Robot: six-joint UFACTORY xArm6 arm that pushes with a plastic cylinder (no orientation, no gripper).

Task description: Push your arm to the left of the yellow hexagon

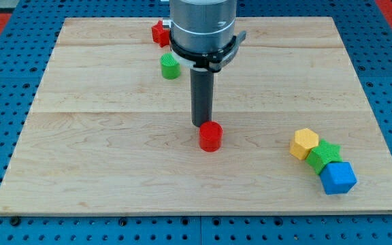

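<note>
The yellow hexagon (304,143) lies at the view's lower right on the wooden board (114,170). A green star-like block (324,155) touches its lower right side, and a blue cube (337,178) sits just below that. My tip (202,124) stands near the board's middle, far to the left of the yellow hexagon. It is just behind a red cylinder (210,136), touching or nearly touching it.
A green cylinder (170,67) sits above and to the left of my tip. A red block (159,33) lies near the board's top edge, partly hidden by the arm's grey body (203,27). Blue pegboard surrounds the board.
</note>
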